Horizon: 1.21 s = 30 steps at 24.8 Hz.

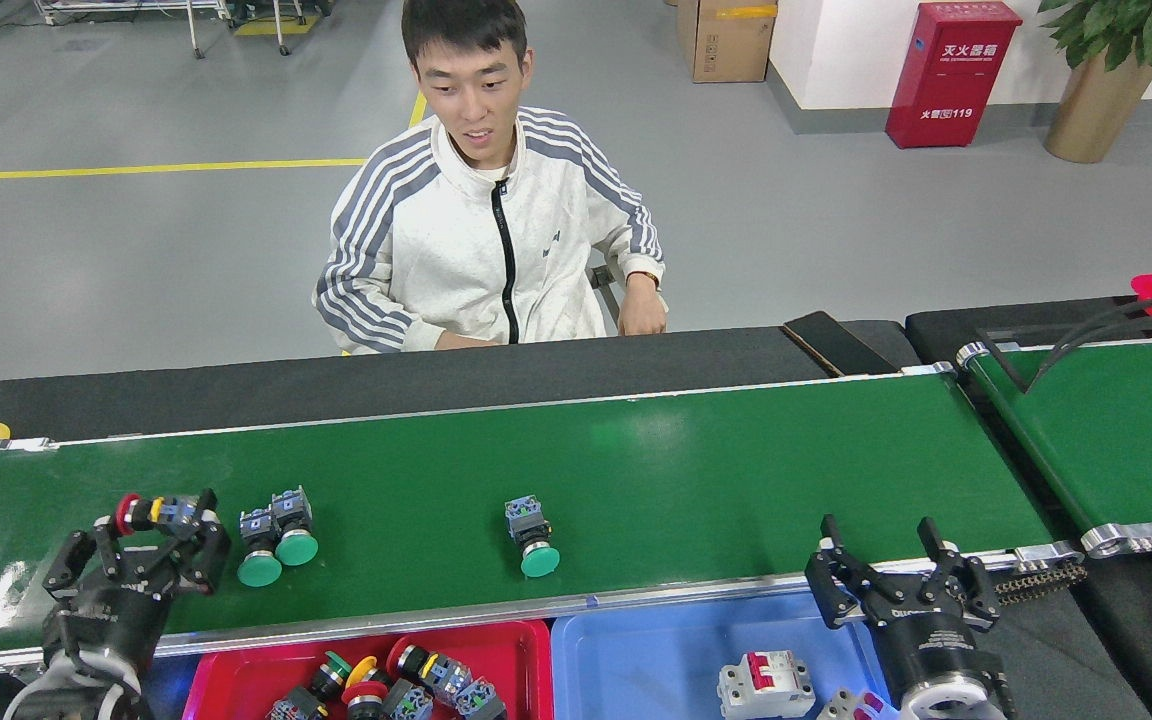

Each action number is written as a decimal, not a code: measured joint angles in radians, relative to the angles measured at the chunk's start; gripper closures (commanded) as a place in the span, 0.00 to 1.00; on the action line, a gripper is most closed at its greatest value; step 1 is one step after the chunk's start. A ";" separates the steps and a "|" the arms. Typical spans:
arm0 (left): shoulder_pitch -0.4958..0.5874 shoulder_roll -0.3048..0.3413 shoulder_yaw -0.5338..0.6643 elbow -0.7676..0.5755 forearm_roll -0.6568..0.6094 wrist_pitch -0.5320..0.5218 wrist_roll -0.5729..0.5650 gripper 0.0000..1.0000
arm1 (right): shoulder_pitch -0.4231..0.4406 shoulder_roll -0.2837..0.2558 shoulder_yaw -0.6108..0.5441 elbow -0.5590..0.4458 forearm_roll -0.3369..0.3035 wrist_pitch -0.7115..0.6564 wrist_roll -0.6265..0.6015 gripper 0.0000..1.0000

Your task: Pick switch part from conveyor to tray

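Left tool (158, 520) stands over the left end of the conveyor (696, 450), fingers partly closed around a red-capped switch part (151, 512); contact with it cannot be confirmed. Just beside it lie two green-capped switch parts (276, 536) touching each other; a third green-capped part (530, 535) lies alone mid-belt. Right tool (891, 565) is wide open and empty, at the conveyor's front edge beside the blue tray (636, 665), which holds a white breaker (764, 684). The red tray (236, 680) holds several switch parts. A person (491, 230) sits behind the conveyor
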 measured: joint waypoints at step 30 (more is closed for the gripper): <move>0.142 -0.138 0.290 -0.039 -0.032 0.099 -0.014 0.00 | 0.169 -0.051 -0.156 -0.061 -0.046 -0.439 -0.136 0.00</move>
